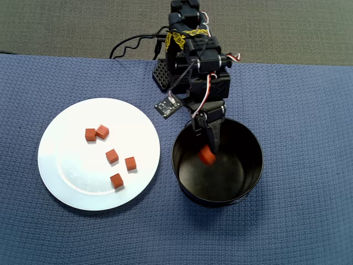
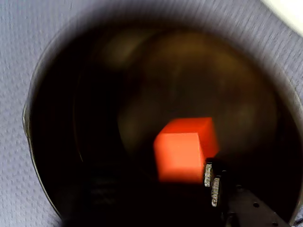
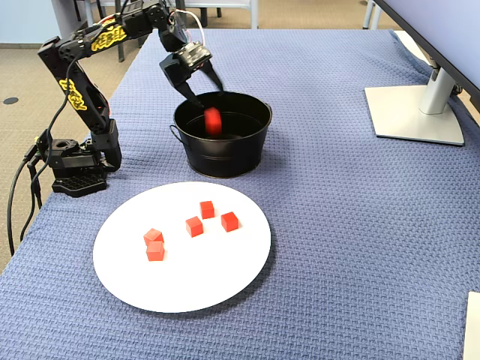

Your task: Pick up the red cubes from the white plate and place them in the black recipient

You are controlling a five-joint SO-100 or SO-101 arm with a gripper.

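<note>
One red cube [image 1: 207,155] [image 3: 213,120] [image 2: 184,149] is in the air inside the black recipient [image 1: 255,172] [image 3: 225,154] [image 2: 52,123], blurred and touching neither finger. My gripper [image 1: 205,135] [image 3: 208,96] [image 2: 156,194] hangs open over the recipient's rim nearest the arm, just above that cube. In the wrist view one finger [image 2: 215,187] shows at the lower right beside the cube. Several red cubes [image 1: 112,156] [image 3: 194,226] lie loose on the white plate [image 1: 66,171] [image 3: 187,289], which sits next to the recipient on the blue cloth.
The arm's base [image 3: 75,161] stands at the cloth's edge behind the recipient, with cables [image 1: 129,44] trailing off it. A monitor stand [image 3: 412,112] sits at the far right in the fixed view. A blue woven cloth [image 1: 298,110] covers the table.
</note>
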